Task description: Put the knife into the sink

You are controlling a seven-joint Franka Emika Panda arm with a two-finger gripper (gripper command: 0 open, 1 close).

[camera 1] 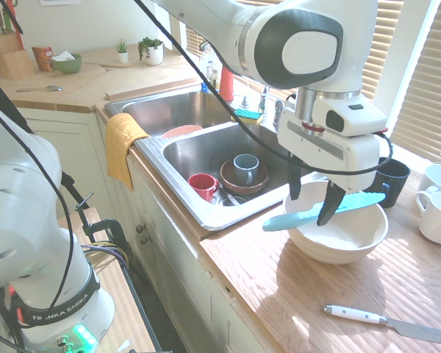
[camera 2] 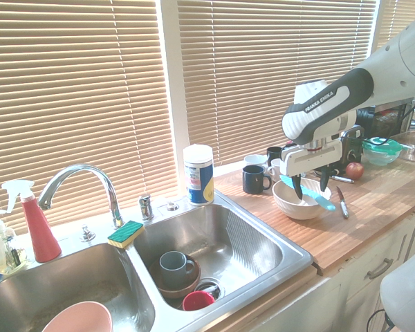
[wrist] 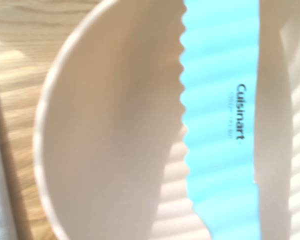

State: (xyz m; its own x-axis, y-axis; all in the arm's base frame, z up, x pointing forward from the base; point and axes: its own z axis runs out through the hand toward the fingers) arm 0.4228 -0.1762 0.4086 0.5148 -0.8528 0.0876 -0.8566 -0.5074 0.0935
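The gripper (camera 1: 312, 208) hangs over the white bowl (camera 1: 341, 237) on the wooden counter (camera 1: 294, 294), its two dark fingers pointing down with the turquoise knife (camera 1: 279, 221) lying crosswise between them. From where the first exterior camera stands, one finger crosses in front of the knife and the other sits behind it, with the jaws open around it, and the knife is resting on the bowl's rim. The wrist camera shows the serrated edge of the knife (wrist: 220, 120) stretched over the bowl's (wrist: 110, 140) pale inside (the printed brand name reads sideways there). In the second exterior view the knife (camera 2: 317, 198) slants across the bowl (camera 2: 301, 205) under the gripper (camera 2: 310, 185).

The knife is not in the sink (camera 1: 206, 209); the steel double basin sits just beside the bowl, along the same counter. Its nearer basin holds a red cup (camera 1: 203, 185), a grey mug (camera 1: 245, 168) standing in a brown dish (camera 1: 259, 184). A yellow cloth (camera 1: 122, 144) is draped over the sink's front edge. A white-handled knife (camera 1: 356, 314) with a metal blade lies on the counter nearer the front, well apart from the bowl. A dark mug (camera 1: 393, 180) and white cups (camera 1: 437, 213) stand behind the bowl, towards the blinds
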